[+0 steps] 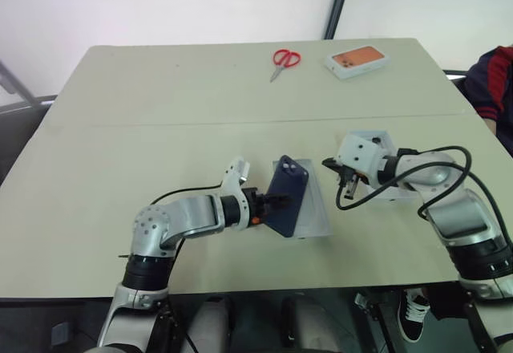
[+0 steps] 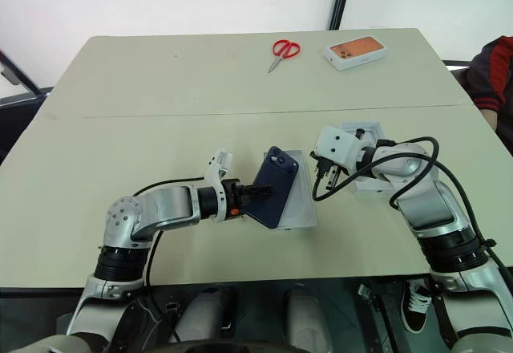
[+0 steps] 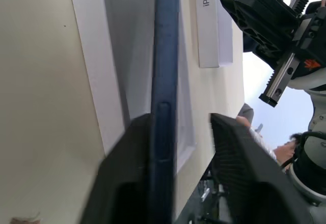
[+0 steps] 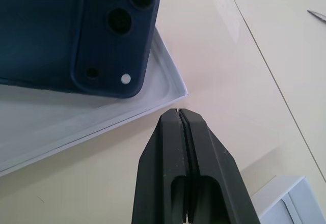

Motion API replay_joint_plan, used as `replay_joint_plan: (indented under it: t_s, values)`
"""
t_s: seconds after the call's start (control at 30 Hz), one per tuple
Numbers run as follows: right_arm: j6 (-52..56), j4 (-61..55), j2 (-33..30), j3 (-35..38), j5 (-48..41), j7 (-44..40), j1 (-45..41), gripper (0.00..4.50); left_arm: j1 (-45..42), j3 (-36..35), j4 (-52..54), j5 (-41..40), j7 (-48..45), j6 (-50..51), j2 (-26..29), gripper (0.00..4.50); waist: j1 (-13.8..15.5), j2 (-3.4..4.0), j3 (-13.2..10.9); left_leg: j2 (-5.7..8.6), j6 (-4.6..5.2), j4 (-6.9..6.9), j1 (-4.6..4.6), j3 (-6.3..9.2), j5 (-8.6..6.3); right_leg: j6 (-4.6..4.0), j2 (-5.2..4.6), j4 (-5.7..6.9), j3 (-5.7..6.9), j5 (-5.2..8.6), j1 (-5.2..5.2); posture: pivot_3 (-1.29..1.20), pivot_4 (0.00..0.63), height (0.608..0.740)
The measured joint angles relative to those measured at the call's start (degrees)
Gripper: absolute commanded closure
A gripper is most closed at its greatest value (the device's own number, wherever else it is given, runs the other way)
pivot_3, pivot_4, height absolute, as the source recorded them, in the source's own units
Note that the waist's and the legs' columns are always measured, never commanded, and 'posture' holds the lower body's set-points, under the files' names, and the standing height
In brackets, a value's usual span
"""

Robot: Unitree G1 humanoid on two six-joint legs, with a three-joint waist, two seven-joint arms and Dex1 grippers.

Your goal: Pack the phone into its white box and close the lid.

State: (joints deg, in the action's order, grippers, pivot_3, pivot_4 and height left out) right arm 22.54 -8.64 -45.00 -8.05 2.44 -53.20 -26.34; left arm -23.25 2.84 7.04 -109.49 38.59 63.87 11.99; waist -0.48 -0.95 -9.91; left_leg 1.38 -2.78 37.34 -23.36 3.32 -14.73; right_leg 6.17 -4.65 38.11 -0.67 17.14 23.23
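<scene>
The phone (image 2: 274,187) stands tilted on 1 long edge over a shallow white tray, which we take to be the white box (image 2: 301,200), directly ahead of our left gripper (image 1: 276,201). In the left wrist view the phone's thin edge runs straight out from the 2 black fingers (image 3: 127,178): 1 finger lies against a face of the phone, while the other stands clear of it with a visible gap. So we read the left gripper as spread, not pinching, with the phone leaning on 1 finger and its lower edge resting in the tray.

Our right gripper (image 2: 329,178) hangs just beyond the tray's far side, its 2 fingers (image 4: 184,152) pressed together and holding nothing. In the right wrist view the phone's camera cluster sits just ahead of those fingertips, above the tray's corner.

The phone's long axis runs roughly along the tray's long axis, so the coming move, as we judge it, turns on tipping the phone flat, away from the left fingers and toward the right gripper. The left gripper is nearer and touching; the right is close but apart, placed to steady the fall. Another white box piece (image 2: 370,178), perhaps the lid, lies under the right arm, though we cannot tell.
</scene>
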Motion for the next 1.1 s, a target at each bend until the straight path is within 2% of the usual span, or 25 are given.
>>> replay_joint_plan:
  t_s: [0.07,0.1,0.33,0.8,0.9,1.1]
  values:
    - [-0.01,0.00,0.00,0.00,-0.01,0.02,-0.01,4.50,0.01,1.06,0.91,-1.07,-1.08,-0.66,2.42,0.18,-0.08,0.00,0.00,0.00,0.00,0.00,0.00,0.00,0.00,0.00,0.01,0.00,0.00,0.00,0.00,0.00,0.150,0.740]
    - [-0.01,0.00,0.00,0.00,-0.01,0.02,-0.01,4.50,0.01,1.15,1.38,-1.40,-1.36,-0.89,3.41,0.03,-0.10,0.01,0.01,-0.01,0.00,-0.01,0.01,0.00,0.00,0.00,0.01,0.00,0.00,0.00,0.00,0.00,0.150,0.740]
    - [0.02,-0.03,0.03,-0.05,-0.01,0.08,-0.01,4.50,0.51,3.72,6.65,-1.05,-9.78,0.93,14.16,0.03,-0.11,0.03,0.01,0.00,0.02,-0.01,0.01,-0.01,-0.01,-0.01,0.02,-0.02,0.00,0.01,-0.02,0.00,0.150,0.740]
    - [0.23,-0.04,0.80,-0.34,0.00,0.62,-0.55,4.50,-4.26,9.85,6.72,5.82,-20.06,0.68,13.83,0.03,-0.11,0.03,0.01,0.01,0.11,0.00,0.01,0.01,-0.05,-0.01,0.02,-0.03,0.01,0.01,-0.06,0.00,0.150,0.740]
    - [0.44,-0.11,0.79,-0.33,-0.02,0.69,-0.54,4.50,-4.25,9.85,6.72,7.11,-21.99,1.24,15.27,0.03,-0.15,0.03,0.01,0.00,0.13,-0.01,0.01,0.01,-0.06,-0.01,0.03,-0.03,0.01,0.01,-0.05,0.00,0.150,0.740]
    - [0.80,-1.27,-0.37,-0.21,-0.59,0.15,0.18,4.50,-3.40,9.08,8.87,10.79,-28.39,3.20,21.56,0.03,-0.15,0.03,0.01,0.00,0.27,-0.01,0.01,0.01,-0.13,-0.01,0.03,-0.04,0.01,0.01,-0.05,0.00,0.150,0.740]
